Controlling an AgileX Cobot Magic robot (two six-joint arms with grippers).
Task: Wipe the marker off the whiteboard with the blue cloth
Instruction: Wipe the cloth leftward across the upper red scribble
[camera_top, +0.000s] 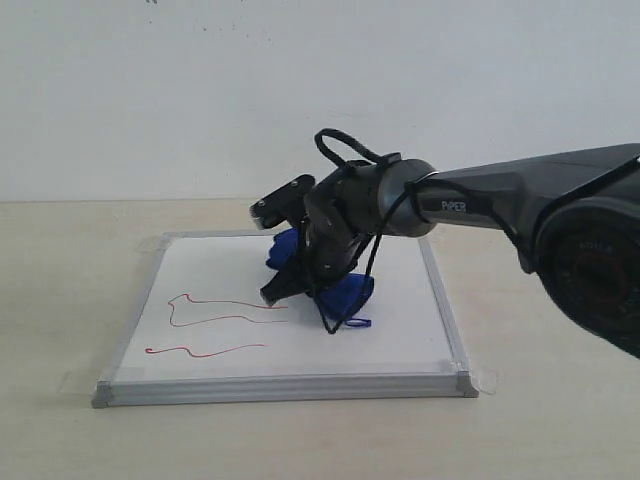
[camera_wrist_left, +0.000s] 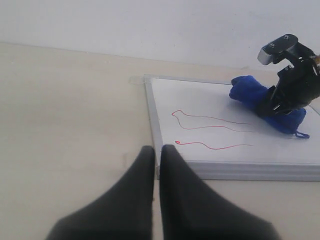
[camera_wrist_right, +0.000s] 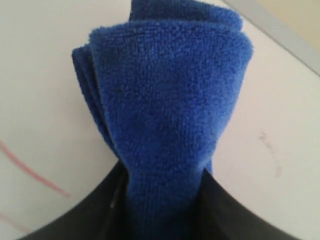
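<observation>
The whiteboard (camera_top: 410, 340) lies flat on the tan table, silver-framed with tape at its corners. Red marker (camera_top: 215, 320) runs in wavy lines across its left half, also visible as the marker (camera_wrist_left: 215, 146) in the left wrist view. My right gripper (camera_top: 310, 285) is shut on the blue cloth (camera_top: 345, 295), pressing it on the board just right of the lines. Up close the blue cloth (camera_wrist_right: 170, 100) fills the view, pinched between the right gripper (camera_wrist_right: 162, 185). My left gripper (camera_wrist_left: 156, 150) is shut and empty, hovering over the table off the board's corner.
The whiteboard (camera_wrist_left: 220, 167) frame's near corner lies just beyond the left gripper. Bare tan tabletop (camera_top: 60, 280) surrounds the board, and a white wall (camera_top: 200, 90) stands behind. Faint smudges (camera_wrist_right: 270, 150) mark the board surface beside the cloth.
</observation>
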